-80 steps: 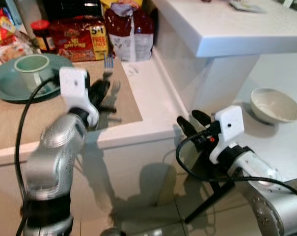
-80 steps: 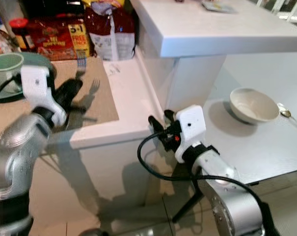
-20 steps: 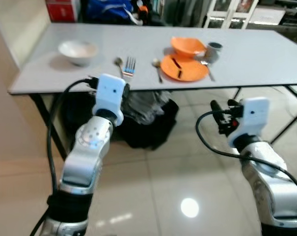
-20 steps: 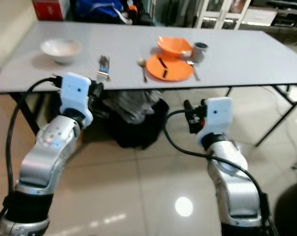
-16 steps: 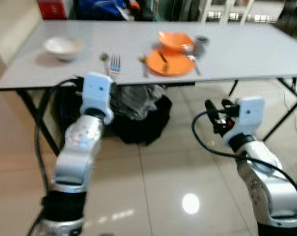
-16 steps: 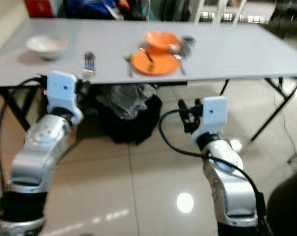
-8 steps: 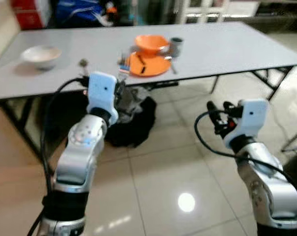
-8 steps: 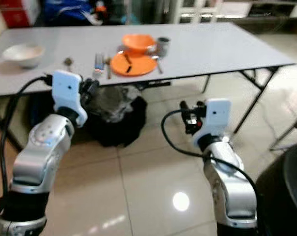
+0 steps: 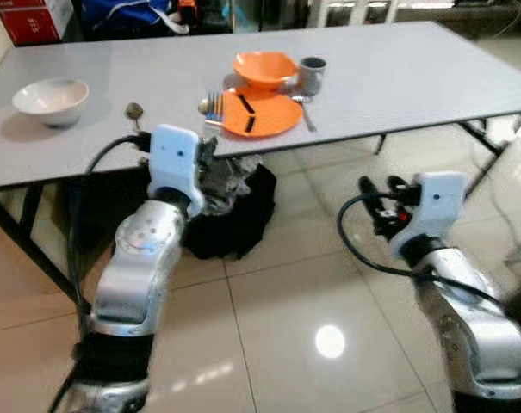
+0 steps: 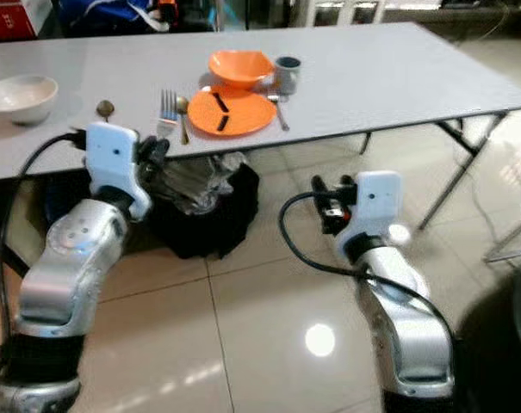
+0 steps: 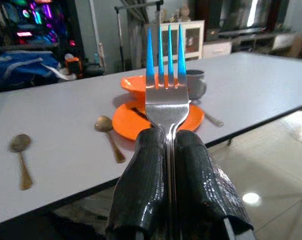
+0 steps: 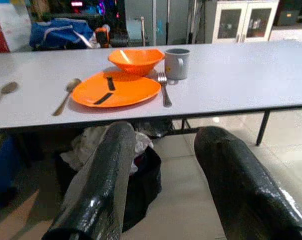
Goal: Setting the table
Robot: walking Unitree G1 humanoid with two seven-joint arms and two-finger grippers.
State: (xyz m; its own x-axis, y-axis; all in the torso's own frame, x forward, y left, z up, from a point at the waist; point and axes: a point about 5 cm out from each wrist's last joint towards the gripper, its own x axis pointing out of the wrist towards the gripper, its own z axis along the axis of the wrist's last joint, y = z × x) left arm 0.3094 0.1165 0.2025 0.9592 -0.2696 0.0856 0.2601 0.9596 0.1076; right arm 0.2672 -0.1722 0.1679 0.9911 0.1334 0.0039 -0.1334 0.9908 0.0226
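My left gripper is shut on the handle of a fork with blue tines, held level at the near edge of the grey table. From the head I see the same fork pointing forward from the left gripper, just left of an orange plate. Behind the plate stand an orange bowl and a grey mug. A gold spoon lies left of the plate, and a second fork lies right of it. My right gripper is open in front of the table edge, holding nothing.
A white bowl and another spoon lie on the table's left part. A black bag sits on the floor under the table. A table leg slants down at the right. Shiny tiled floor spreads in front.
The camera has swung from the kitchen counter to the grey table and drawn closer. The fork stays in my left gripper, and the right gripper stays open.
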